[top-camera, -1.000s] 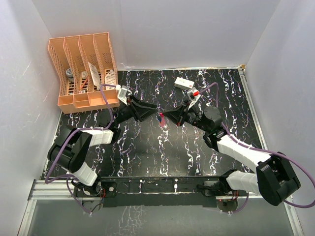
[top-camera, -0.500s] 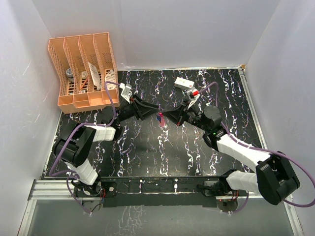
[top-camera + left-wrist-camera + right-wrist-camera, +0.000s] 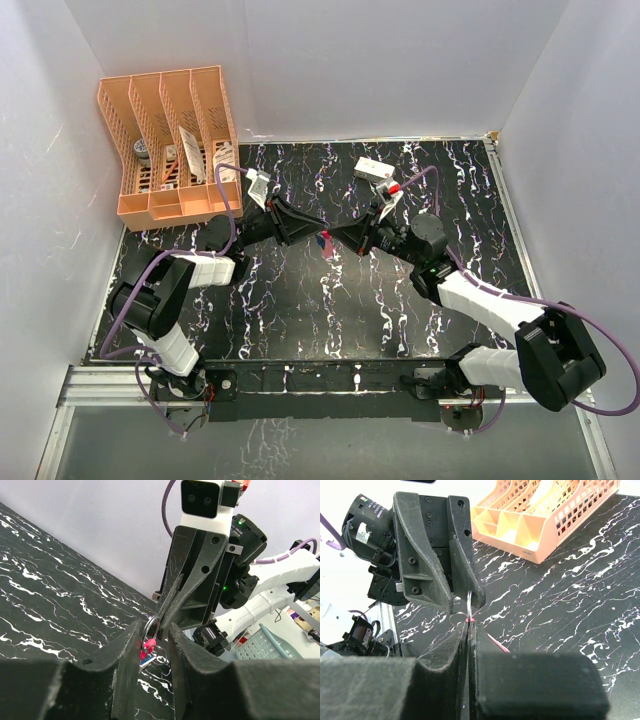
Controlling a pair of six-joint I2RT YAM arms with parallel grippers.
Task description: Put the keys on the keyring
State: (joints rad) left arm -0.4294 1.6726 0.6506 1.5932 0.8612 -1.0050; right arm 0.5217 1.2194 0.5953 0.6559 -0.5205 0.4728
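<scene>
The two grippers meet tip to tip above the middle of the table. My right gripper [image 3: 469, 625] is shut on the thin metal keyring [image 3: 469, 603], which stands on edge above its tips. A slim pink key [image 3: 148, 643] and a blue-headed key [image 3: 145, 660] hang at the ring, along with a second thin wire loop. My left gripper [image 3: 154, 629] straddles the keyring [image 3: 151, 625] with its jaws a little apart; the ring lies close to its left finger and clear of the other. From above, the keys [image 3: 325, 240] show as a small pink and blue spot between the grippers.
An orange slotted file organiser [image 3: 170, 140] holding small items stands at the back left. A white rectangular box [image 3: 372, 170] lies at the back of the table behind the right arm. White walls close the table on three sides.
My left gripper has hardly moved, but its jaws have narrowed around the keyring. The right arm has hardly moved.
</scene>
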